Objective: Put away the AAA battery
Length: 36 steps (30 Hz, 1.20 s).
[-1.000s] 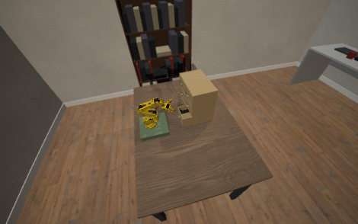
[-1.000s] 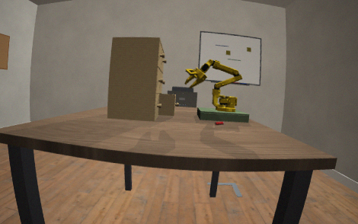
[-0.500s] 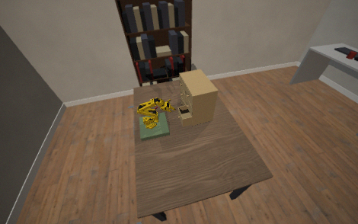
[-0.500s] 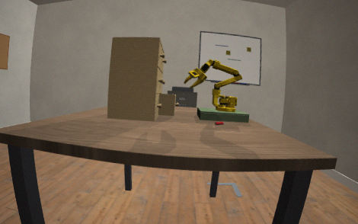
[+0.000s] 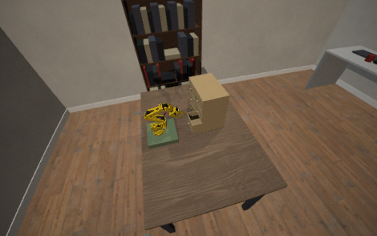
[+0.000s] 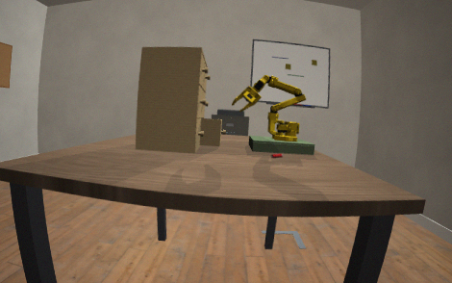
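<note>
A tall tan drawer cabinet (image 5: 208, 102) stands on the wooden table, also shown in the exterior view (image 6: 170, 98). One low drawer (image 5: 194, 118) (image 6: 211, 132) is pulled partly out; the upper ones look shut. I cannot see what is inside it. My yellow arm stands on a green base (image 5: 162, 134). My gripper (image 5: 181, 113) hangs in the air beside the cabinet front, above the open drawer's level (image 6: 241, 101). Its jaws stand a little apart with nothing between them. A small red object (image 6: 276, 155), seemingly the battery, lies on the table just in front of the green base.
A bookshelf (image 5: 166, 40) stands behind the table. A dark box (image 6: 233, 121) sits off the table, in the room beyond it. A white desk (image 5: 349, 60) stands at the far right of the room.
</note>
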Motion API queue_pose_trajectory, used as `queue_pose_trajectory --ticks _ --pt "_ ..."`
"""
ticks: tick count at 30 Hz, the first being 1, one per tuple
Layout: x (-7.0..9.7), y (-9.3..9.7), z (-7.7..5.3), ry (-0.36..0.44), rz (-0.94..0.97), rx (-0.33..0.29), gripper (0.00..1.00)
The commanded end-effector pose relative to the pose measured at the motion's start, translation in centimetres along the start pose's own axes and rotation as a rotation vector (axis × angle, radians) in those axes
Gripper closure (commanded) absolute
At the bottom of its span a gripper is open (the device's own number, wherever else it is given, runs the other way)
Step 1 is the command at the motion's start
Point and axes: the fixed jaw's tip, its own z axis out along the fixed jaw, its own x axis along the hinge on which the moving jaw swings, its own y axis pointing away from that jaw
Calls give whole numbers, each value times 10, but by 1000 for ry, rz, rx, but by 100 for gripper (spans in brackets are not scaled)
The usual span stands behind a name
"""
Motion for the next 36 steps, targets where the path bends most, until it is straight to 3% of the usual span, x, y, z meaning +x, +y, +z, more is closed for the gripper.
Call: queue_pose_trajectory --ticks 1,36 --pt "-1 -4 -1 -6 -102 26 79" --pt "0 -7 -1 -9 -876 33 79"
